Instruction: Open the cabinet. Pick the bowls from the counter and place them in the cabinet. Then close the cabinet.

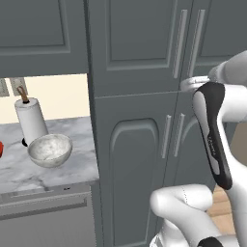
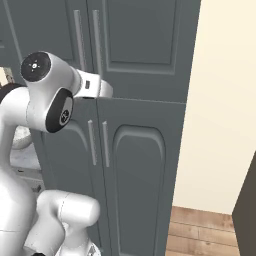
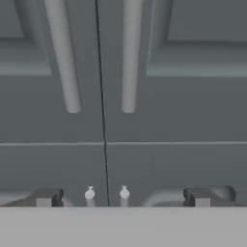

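Note:
The cabinet (image 1: 140, 43) is shut, its two panelled doors meeting at a thin seam. In the hand view its long bar handles (image 3: 62, 58) hang side by side just above my gripper (image 3: 123, 198). The gripper is open and empty, aimed at the seam near the doors' lower edge. My hand (image 2: 95, 87) reaches toward the door fronts at that height. A white-grey marbled bowl (image 1: 49, 149) stands upright on the marble counter (image 1: 29, 176), left of the tall unit. A sliver of the red bowl (image 1: 1, 148) shows at the left edge.
A white paper-towel roll (image 1: 31, 120) stands behind the marbled bowl. Below the cabinet are arched lower doors with short handles (image 1: 166, 137). A cream wall (image 2: 220, 125) and wood floor (image 2: 200, 230) lie right of the unit. My forearm (image 1: 214, 135) crosses in front of the doors.

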### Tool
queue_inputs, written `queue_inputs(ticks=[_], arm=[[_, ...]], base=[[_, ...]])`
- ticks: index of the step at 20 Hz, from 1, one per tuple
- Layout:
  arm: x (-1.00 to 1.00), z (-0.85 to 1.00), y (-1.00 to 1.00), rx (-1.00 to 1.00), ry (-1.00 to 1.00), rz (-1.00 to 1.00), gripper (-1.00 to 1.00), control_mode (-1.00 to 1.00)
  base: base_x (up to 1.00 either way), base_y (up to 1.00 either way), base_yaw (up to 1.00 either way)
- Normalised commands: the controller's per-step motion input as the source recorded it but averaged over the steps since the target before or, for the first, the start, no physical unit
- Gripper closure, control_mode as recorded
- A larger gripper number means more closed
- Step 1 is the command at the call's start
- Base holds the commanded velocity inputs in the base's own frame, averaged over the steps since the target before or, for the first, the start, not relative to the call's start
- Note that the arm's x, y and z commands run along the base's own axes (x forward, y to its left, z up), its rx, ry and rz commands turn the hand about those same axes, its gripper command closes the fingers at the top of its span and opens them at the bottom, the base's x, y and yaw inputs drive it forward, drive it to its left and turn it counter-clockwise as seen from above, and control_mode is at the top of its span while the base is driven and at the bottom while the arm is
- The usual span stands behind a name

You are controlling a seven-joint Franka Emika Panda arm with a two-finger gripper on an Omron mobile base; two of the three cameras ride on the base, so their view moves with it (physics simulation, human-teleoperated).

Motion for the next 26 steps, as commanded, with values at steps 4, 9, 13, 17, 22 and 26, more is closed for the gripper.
queue_inputs(ticks=[4, 9, 13, 17, 22, 26], arm=[[0.14, 0.39, 0.0, -0.02, -0.1, 0.0, -1.0, -1.0], [0.3, 0.34, 0.0, -0.02, 0.0, 0.0, -1.0, -1.0], [0.39, 0.31, 0.0, -0.02, 0.0, 0.0, -1.0, -1.0], [0.41, 0.14, -0.02, -0.02, -0.04, 0.0, -1.0, -1.0], [0.25, 0.0, -0.09, 0.0, -0.19, 0.01, -1.0, -1.0], [0.17, 0.0, -0.09, 0.0, -0.18, 0.02, -1.0, -1.0]], base=[[0.0, 0.0, 0.0], [0.0, 0.0, 0.0], [0.0, 0.0, 0.0], [0.0, 0.0, 0.0], [0.0, 0.0, 0.0], [0.0, 0.0, 0.0]])
